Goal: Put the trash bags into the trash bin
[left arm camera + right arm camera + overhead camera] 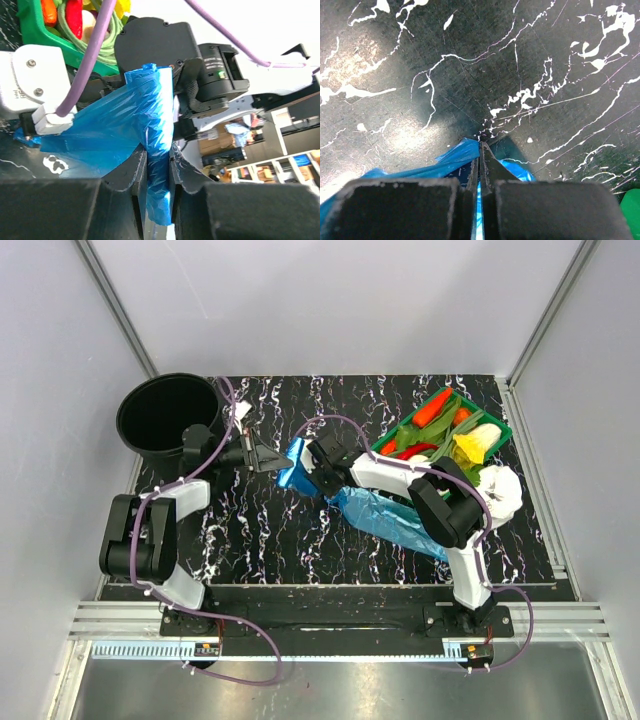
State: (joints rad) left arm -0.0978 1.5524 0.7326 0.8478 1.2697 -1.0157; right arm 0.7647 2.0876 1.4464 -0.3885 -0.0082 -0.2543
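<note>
A blue trash bag (294, 470) hangs above the middle of the table, held from both sides. My left gripper (274, 458) is shut on its left end; in the left wrist view the blue film (150, 110) is pinched between the jaws of the left gripper (158, 167). My right gripper (313, 466) is shut on the same bag; the right wrist view shows the right gripper (481, 150) closed on a thin strip of blue film (455, 159). The rest of the same blue trash bag (388, 520) lies on the table under the right arm. The black trash bin (165, 415) stands at the far left.
A green tray (497, 430) of vegetables stands at the back right. A white wrinkly plastic lump (502, 490) lies beside it. The table has a black marbled surface (260, 530). Grey walls enclose three sides.
</note>
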